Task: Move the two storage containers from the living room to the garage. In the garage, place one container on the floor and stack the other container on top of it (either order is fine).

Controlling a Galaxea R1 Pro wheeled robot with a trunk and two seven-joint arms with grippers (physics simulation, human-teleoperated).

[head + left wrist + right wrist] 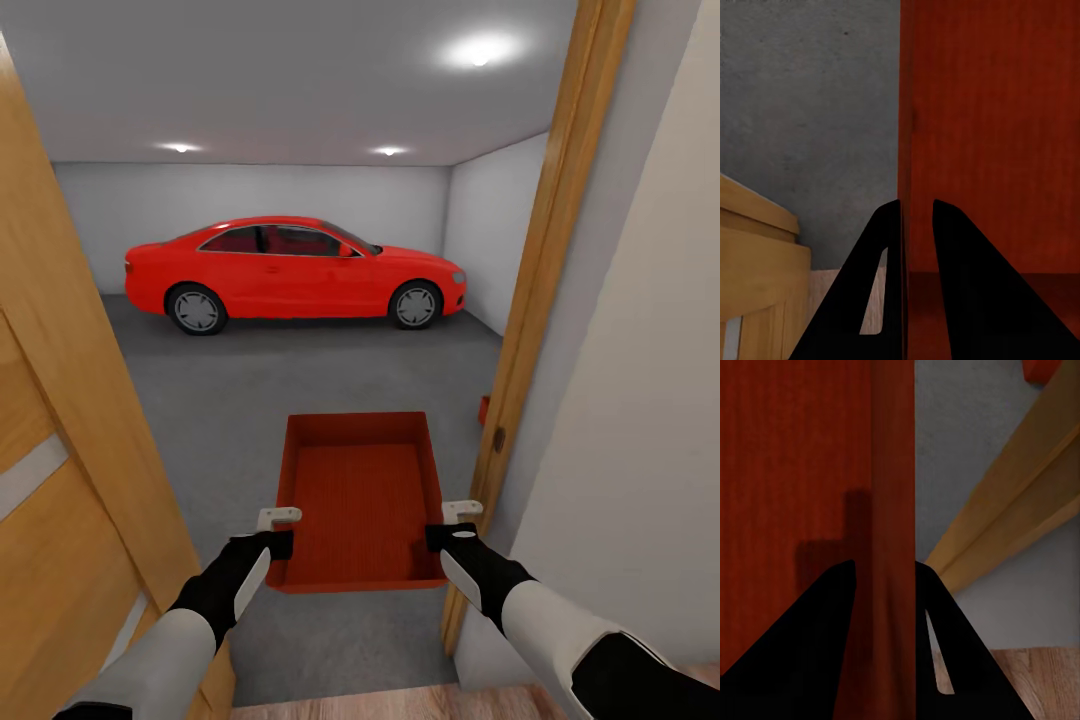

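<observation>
The robot stands in the doorway, carrying an orange-red rectangular open-top bin level between both arms, out over the dark grey mottled concrete floor of the garage. The left gripper pinches the bin's left wall near its near corner; in the left wrist view its dark fingers sit one on each side of that wall, closed on it. The right gripper does the same on the right wall, its fingers straddling the rim in the right wrist view.

To carry it through well, I judge the base should roll straight ahead and keep the bin centred between the orange-brown wooden door at the left and the light wood door frame at the right, which the right arm passes closely. Both arms need to hold equal height so the bin does not twist out of the thin-wall grips.

The bin has low, slightly flared walls and a finely ribbed base; the surface looks like matte plastic. A small orange-red shape shows on the floor just past the frame, possibly the second container; too little shows to tell. A glossy red car is parked by the far white wall.
</observation>
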